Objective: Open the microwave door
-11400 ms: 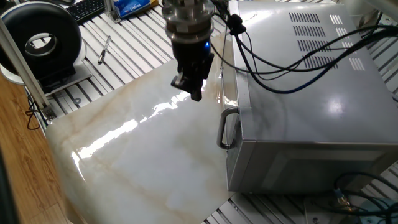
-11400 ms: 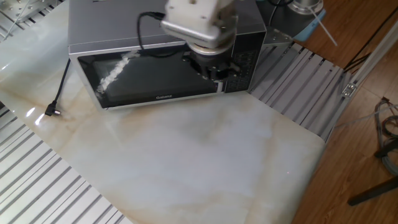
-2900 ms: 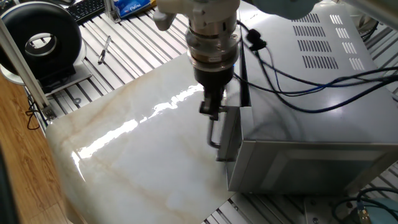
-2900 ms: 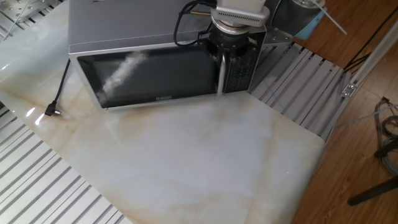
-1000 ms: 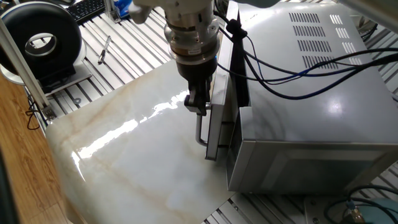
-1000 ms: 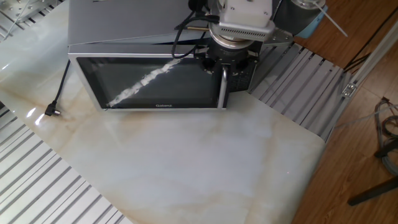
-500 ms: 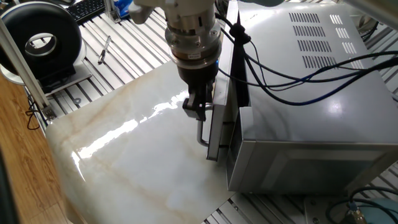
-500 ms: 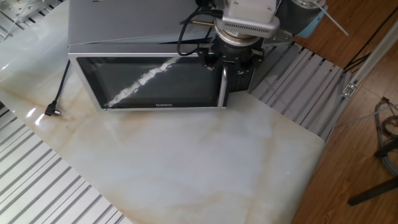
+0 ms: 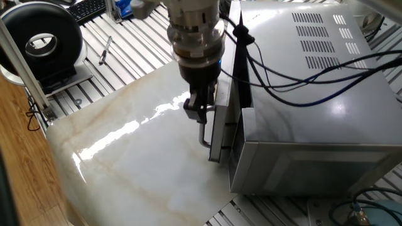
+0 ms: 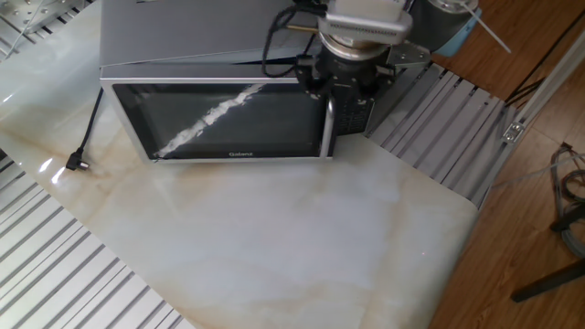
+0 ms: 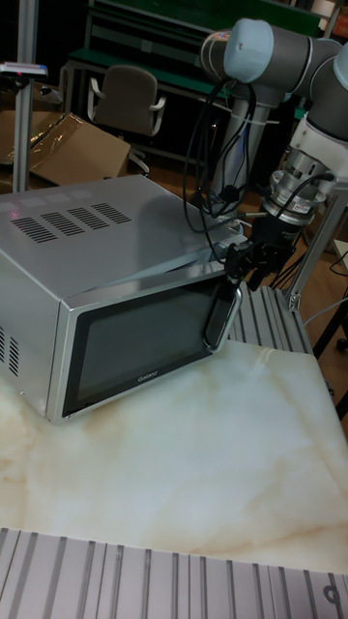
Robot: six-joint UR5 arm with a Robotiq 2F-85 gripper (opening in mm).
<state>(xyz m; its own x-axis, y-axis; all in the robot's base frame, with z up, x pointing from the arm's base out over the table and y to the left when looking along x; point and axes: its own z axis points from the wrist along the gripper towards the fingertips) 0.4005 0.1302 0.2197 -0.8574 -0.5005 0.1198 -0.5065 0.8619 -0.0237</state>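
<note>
The microwave (image 9: 314, 94) (image 11: 87, 232) stands at the edge of the marble table. The microwave door (image 10: 228, 119) (image 11: 140, 343) is swung a short way out from the casing, leaving a dark gap at its handle side. Its curved silver handle (image 9: 202, 133) (image 10: 327, 128) (image 11: 220, 314) runs along that edge. My gripper (image 9: 198, 110) (image 10: 343, 87) (image 11: 246, 263) hangs at the handle's upper end with a finger on either side of the bar. The fingers look slightly spread and not clamped.
A black ring-shaped device (image 9: 41, 44) stands on the slatted metal bench at the back left, near a keyboard (image 9: 88, 9). Black cables (image 9: 301, 59) trail from the arm across the microwave's top. A cable end (image 10: 78, 163) lies beside the microwave.
The door stays at the same small angle as one second ago. The gripper and wrist have drifted slightly sideways at the handle's top.
</note>
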